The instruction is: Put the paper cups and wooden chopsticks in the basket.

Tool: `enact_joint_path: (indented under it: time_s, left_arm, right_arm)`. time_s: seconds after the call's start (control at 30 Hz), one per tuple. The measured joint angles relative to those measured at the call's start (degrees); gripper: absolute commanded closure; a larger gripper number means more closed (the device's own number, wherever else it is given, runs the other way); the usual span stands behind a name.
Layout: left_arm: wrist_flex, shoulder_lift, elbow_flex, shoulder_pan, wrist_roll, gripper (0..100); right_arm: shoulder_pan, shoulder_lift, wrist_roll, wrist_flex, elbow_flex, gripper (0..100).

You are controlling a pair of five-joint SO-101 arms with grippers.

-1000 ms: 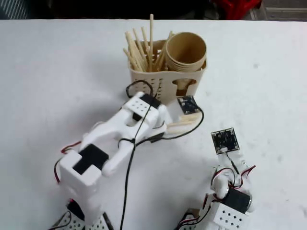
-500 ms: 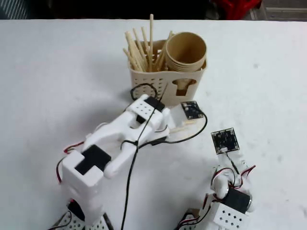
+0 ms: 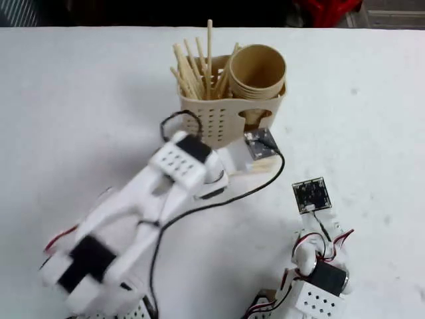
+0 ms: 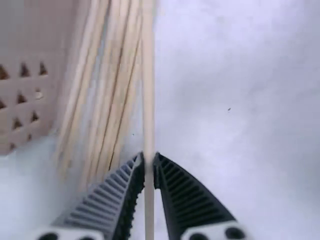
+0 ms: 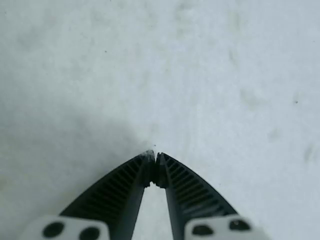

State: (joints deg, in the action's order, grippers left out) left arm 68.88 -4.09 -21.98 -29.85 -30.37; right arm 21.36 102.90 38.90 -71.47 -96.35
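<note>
The left gripper (image 4: 149, 161) is clamping one chopstick (image 4: 148, 95) between its tips, with the jaws nearly together around the thin stick. That stick is running alongside a loose bundle (image 4: 105, 115) of more chopsticks on the table (image 4: 240, 100), and the bundle is lying just beside the basket (image 4: 25, 95) wall. From above, the basket is holding stacked cups (image 3: 257, 70) and upright sticks (image 3: 196, 66). The right gripper (image 5: 154, 159) is sitting over the table with its tips pressed together, gripping nothing, well apart from the basket.
</note>
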Motion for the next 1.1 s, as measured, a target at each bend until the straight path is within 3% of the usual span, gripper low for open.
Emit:
enact_joint_path:
  time_s: [0.23,0.4,0.57,0.73,1.1]
  left_arm:
    - [-0.2,-25.7,-2.8,0.0,4.7,98]
    - [-8.3,-37.6,-2.1,1.8,9.0,98]
    - [-22.9,-39.3,0.6,6.8,17.3,97]
    - [-36.6,-39.3,0.9,7.6,23.3,94]
    - [-46.2,-32.0,4.1,7.7,29.5,94]
  right_arm:
    - [0.0,0.0,0.0,0.0,0.0,98.1]
    - [0.0,0.0,0.0,0.0,0.0,98.1]
    - [0.0,0.0,0.0,0.0,0.0,98.1]
    - [0.0,0.0,0.0,0.0,0.0,98.1]
    - [0.0,0.0,0.0,0.0,0.0,98.1]
